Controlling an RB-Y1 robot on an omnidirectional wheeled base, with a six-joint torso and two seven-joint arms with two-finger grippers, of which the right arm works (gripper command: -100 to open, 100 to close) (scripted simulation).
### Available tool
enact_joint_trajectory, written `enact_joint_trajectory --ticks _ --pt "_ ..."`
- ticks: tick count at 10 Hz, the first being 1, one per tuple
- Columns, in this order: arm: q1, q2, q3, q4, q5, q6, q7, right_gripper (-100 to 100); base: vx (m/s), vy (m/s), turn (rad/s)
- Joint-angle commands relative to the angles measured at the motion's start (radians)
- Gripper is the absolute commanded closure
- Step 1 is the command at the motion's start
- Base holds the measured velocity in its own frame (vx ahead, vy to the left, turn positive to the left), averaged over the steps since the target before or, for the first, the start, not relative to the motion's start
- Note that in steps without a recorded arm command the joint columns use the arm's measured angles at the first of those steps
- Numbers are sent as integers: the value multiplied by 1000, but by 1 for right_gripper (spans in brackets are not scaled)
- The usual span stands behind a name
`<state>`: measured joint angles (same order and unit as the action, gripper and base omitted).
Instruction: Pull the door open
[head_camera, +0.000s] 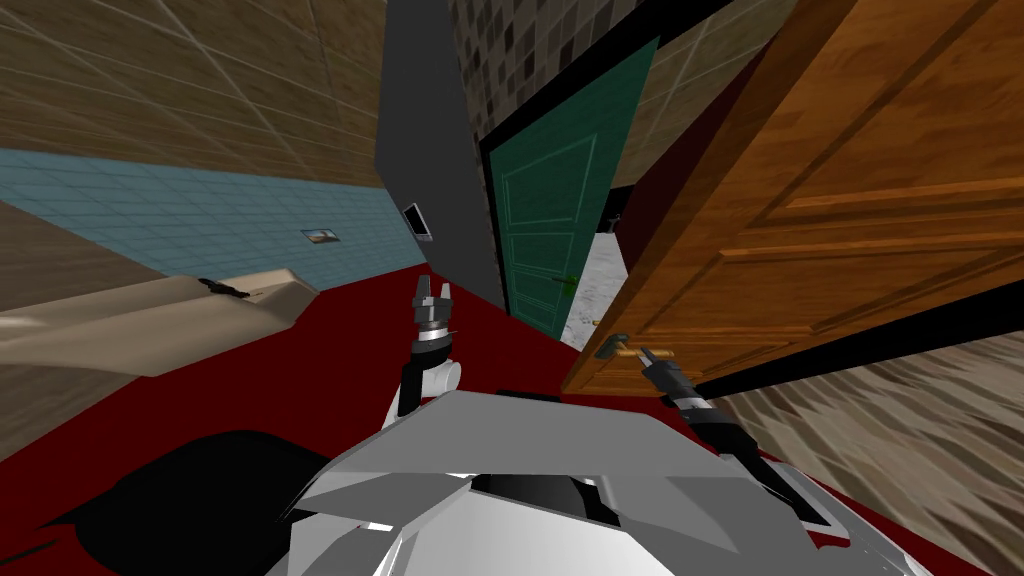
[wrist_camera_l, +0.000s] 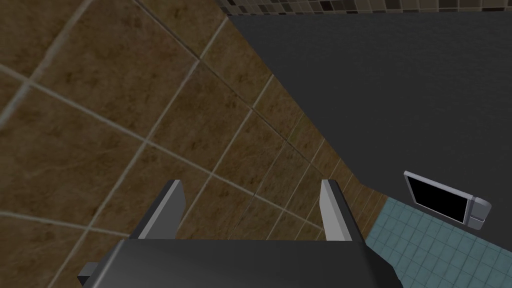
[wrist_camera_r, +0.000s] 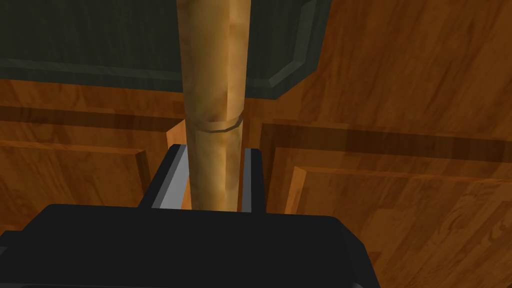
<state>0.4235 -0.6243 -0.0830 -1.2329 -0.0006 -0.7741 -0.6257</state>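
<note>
A panelled brown wooden door (head_camera: 820, 220) stands ajar on my right, its free edge toward me. Its tan lever handle (head_camera: 628, 352) juts from a dark plate (head_camera: 607, 344) low on the door. My right gripper (head_camera: 648, 357) is shut on that handle. In the right wrist view the handle (wrist_camera_r: 214, 115) runs between the two fingers (wrist_camera_r: 172, 175), which press its sides, with the dark plate (wrist_camera_r: 150, 45) beyond. My left gripper (head_camera: 432, 292) is raised in front of my chest, away from the door. Its fingers (wrist_camera_l: 332, 210) stand open with nothing between them.
A green door (head_camera: 548, 230) stands ajar ahead, beside a dark grey wall (head_camera: 430, 150) carrying a small black panel (head_camera: 418, 221). A beige counter (head_camera: 150, 310) lies at the left over the red floor (head_camera: 330, 350). Pale floor (head_camera: 600, 275) shows through the gap.
</note>
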Motion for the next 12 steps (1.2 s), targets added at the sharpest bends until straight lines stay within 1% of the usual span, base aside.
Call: enact_joint_trajectory --ticks 1,5,8,9,10,12 --pt "6 -6 9 2 5 -21 -7 100 -212 -108 161" --pt "25 -34 27 13 16 -78 -32 100 -168 -101 132" --pt "38 -53 39 20 24 -118 -48 100 -236 -89 144" --pt "33 -49 37 18 22 -104 -44 100 -86 -37 22" --pt "37 -55 42 28 26 -122 -49 100 -149 -39 120" --pt "37 -60 44 36 27 -136 -54 100 -189 -66 158"
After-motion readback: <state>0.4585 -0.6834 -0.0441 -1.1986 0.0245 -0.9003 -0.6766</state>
